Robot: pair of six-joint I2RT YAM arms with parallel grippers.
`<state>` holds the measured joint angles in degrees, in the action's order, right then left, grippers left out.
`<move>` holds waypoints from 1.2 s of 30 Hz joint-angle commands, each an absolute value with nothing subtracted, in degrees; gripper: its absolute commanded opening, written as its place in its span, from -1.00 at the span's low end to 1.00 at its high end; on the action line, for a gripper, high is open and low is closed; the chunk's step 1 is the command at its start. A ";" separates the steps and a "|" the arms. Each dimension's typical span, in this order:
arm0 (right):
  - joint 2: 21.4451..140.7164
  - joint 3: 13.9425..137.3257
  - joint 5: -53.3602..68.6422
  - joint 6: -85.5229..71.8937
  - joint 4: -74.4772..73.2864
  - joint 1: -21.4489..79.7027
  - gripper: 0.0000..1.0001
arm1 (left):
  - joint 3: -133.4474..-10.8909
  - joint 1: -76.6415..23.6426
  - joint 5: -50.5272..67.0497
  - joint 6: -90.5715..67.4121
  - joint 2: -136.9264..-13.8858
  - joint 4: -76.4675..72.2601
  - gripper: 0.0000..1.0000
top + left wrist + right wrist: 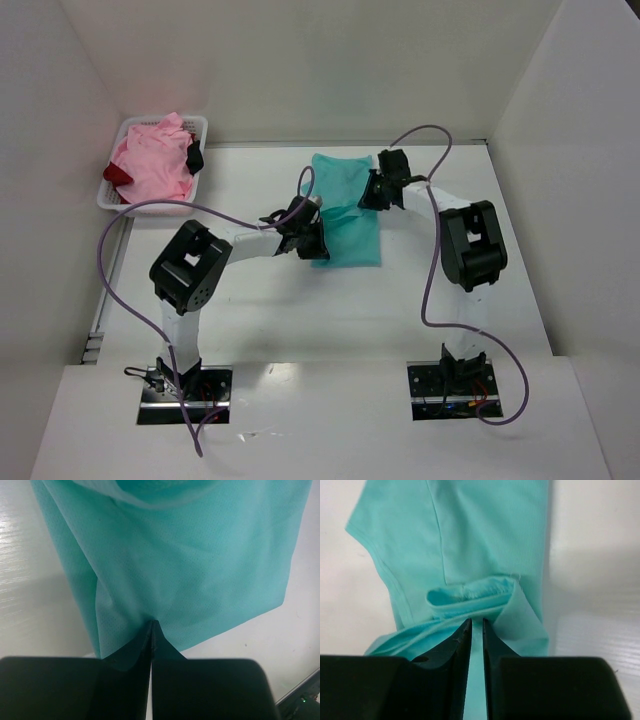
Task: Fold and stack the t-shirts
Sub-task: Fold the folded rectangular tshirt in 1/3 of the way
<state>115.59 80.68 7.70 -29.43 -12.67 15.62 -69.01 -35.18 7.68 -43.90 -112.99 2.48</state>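
worktop (pixel 300 320): white, matte, faint grain streaks in wrist views | back wall (pixel 330 60): plain white panel | left wall (pixel 45 220), right wall (pixel 580 200): white panels enclosing worktop | light: even, soft shadows, small glare spot near front edge

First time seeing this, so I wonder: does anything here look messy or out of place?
Only the pink shirt, heaped crumpled in the basket with a red shirt; the teal shirt lies slightly askew.

Left claw (pixel 151 626) tight on a fold of teal t-shirt (pixel 190 565), white table (pixel 25 590) beneath
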 commanded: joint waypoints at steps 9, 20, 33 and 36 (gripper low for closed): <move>106.72 85.54 11.68 -27.86 -12.93 14.50 -0.45 | -71.80 -35.24 5.63 -42.55 -111.71 4.22 -0.96; 91.85 61.00 11.78 -27.96 -5.54 14.50 -0.25 | -80.85 -27.78 4.04 -37.71 -113.36 5.80 -0.42; 101.95 68.46 10.63 -26.37 -5.11 14.50 -0.25 | -90.79 -26.37 7.13 -34.98 -121.65 6.86 -0.55; 105.81 71.53 12.39 -26.37 -4.57 14.50 -0.25 | -89.30 -25.14 7.12 -35.51 -120.59 6.33 -0.55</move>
<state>103.11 66.78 11.51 -27.53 -7.92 14.85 -89.38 -26.04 7.01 -36.23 -122.10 7.68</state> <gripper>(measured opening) 0.373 0.227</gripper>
